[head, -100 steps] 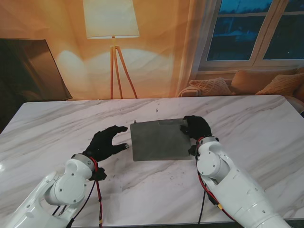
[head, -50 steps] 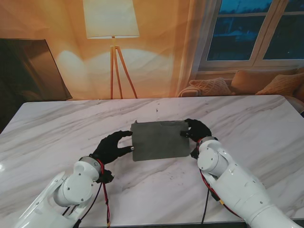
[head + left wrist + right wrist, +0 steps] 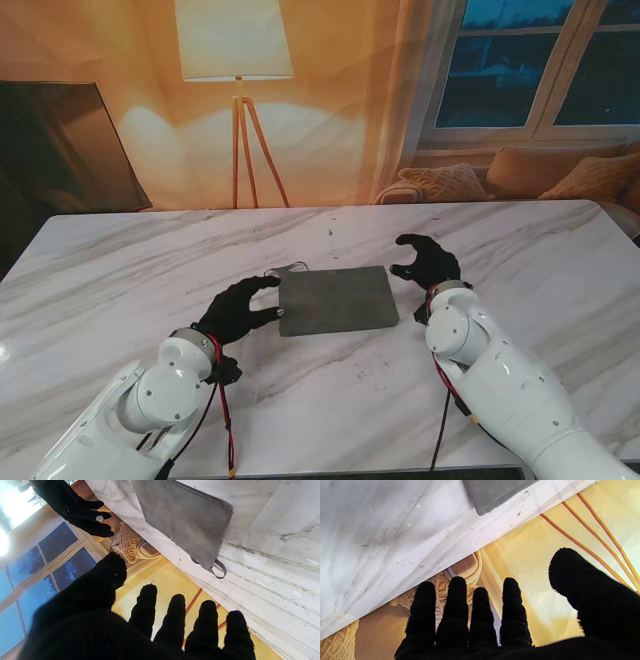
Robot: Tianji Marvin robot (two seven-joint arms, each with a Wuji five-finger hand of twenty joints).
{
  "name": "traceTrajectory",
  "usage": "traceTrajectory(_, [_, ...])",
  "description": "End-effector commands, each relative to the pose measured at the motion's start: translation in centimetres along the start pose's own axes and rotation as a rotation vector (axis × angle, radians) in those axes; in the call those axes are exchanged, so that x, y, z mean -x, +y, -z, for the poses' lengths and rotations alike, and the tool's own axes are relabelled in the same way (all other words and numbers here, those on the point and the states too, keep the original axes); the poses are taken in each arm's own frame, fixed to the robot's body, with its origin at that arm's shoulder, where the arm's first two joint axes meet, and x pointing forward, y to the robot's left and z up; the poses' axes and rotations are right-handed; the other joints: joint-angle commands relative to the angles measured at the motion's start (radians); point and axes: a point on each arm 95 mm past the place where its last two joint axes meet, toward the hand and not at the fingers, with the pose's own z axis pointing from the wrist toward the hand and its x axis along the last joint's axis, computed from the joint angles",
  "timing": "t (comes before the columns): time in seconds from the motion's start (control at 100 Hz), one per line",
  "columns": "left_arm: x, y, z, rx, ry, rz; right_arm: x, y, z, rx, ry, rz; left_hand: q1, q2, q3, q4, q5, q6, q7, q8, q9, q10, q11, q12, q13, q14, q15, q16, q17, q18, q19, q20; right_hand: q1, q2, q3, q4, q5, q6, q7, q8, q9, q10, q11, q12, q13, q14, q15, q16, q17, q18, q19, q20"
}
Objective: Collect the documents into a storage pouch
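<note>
A flat grey storage pouch [image 3: 336,299] lies on the white marble table [image 3: 540,240], with a thin strap loop [image 3: 283,270] at its far left corner. The pouch [image 3: 182,517] and its strap loop [image 3: 217,568] also show in the left wrist view; only one corner of the pouch [image 3: 492,492] shows in the right wrist view. My left hand [image 3: 235,308] sits at the pouch's left edge, fingers spread, holding nothing. Just off the pouch's far right corner, my right hand [image 3: 425,262] is open and apart from it. No loose documents are visible.
A floor lamp [image 3: 238,60] stands behind the table's far edge. A dark panel [image 3: 60,145] is at the back left, and a sofa with cushions [image 3: 500,178] under the window at the back right.
The right hand let go of the pouch's far right corner and drew away to the right. The pouch settled flat and its strap loop came into view. The left hand stayed at the left edge.
</note>
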Motion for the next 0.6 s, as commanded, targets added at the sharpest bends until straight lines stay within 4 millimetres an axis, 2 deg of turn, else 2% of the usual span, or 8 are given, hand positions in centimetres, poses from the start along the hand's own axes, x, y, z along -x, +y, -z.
traceTrajectory(0.0, [-0.2, 0.3, -0.2, 0.002, 0.005, 0.008, -0.3, 0.5, 0.4, -0.004, 0.023, -0.001, 0.016, 0.011, -0.020, 0.004, 0.032, 0.002, 0.005, -0.001, 0.015, -0.012, 0.001, 0.004, -0.016, -0.005, -0.003, 0.006, -0.004, -0.031, -0.006, 0.025, -0.030, 0.007, -0.020, 0.032, -0.023, -0.022, -0.017, -0.002, -0.033, -0.020, 0.009, 0.008, -0.023, -0.021, -0.007, -0.007, -0.013, -0.031, -0.020, 0.002])
traceTrajectory(0.22, [-0.3, 0.8, -0.9, -0.017, 0.005, 0.035, -0.5, 0.4, 2.8, -0.024, 0.067, -0.059, 0.019, 0.014, -0.019, 0.004, 0.028, 0.005, 0.003, -0.003, 0.018, -0.052, 0.004, 0.002, -0.011, -0.011, -0.001, 0.007, 0.001, -0.027, -0.003, 0.028, -0.040, 0.006, -0.032, 0.033, 0.008, 0.014, -0.028, -0.007, -0.022, -0.020, 0.078, 0.034, -0.028, -0.030, -0.037, -0.025, -0.015, -0.041, -0.083, -0.009])
traceTrajectory(0.47, [-0.4, 1.0, -1.5, -0.031, 0.012, 0.078, -1.1, 0.7, 6.2, -0.037, 0.165, -0.128, 0.022, 0.015, -0.012, 0.007, 0.010, 0.000, -0.004, -0.007, 0.001, -0.094, 0.000, -0.019, -0.009, -0.023, -0.007, -0.003, 0.008, -0.022, -0.004, 0.026, -0.049, 0.007, -0.044, 0.035, 0.027, 0.025, -0.046, -0.025, 0.041, -0.015, 0.054, 0.006, -0.015, -0.024, -0.067, -0.045, -0.004, -0.045, -0.173, -0.026])
traceTrajectory(0.59, [-0.3, 1.2, -1.3, -0.029, 0.015, 0.106, -1.4, 0.7, 7.9, -0.041, 0.202, -0.177, 0.016, 0.013, -0.014, 0.007, -0.029, -0.014, -0.021, -0.015, -0.008, -0.106, -0.010, -0.034, -0.008, -0.030, -0.011, -0.012, 0.009, -0.018, -0.007, 0.023, -0.048, 0.006, -0.044, 0.035, 0.025, 0.017, -0.048, -0.027, 0.045, -0.020, 0.052, 0.004, -0.013, -0.024, -0.068, -0.046, -0.002, -0.049, -0.191, -0.030])
